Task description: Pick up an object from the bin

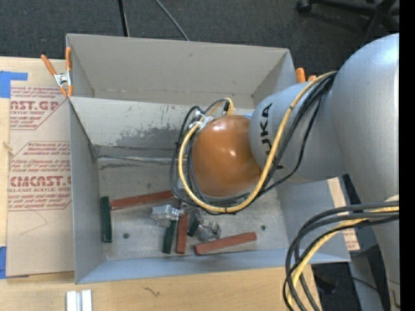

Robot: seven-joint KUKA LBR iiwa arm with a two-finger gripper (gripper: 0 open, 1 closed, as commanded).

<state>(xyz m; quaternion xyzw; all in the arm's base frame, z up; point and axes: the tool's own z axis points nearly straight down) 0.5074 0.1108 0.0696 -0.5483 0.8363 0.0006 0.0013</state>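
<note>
My gripper [186, 219] reaches down below the orange dome to the bin floor near the front wall. Its silver fingertips [163, 213] stand apart, so it is open. Between them lie the upper ends of a short red-brown bar [181, 234] and a dark green bar [169, 238], side by side. Whether the fingers touch them I cannot tell. A long red-brown bar [137, 201] lies just to the left, its right end close to the left fingertip. Another red-brown bar [226, 243] rests on the floor to the right, just below the right fingertip.
A second dark green bar [104, 219] lies upright along the left wall. The arm and its yellow and black cables hang over the bin's right half and hide the floor there. The front wall stands close in front of the bars.
</note>
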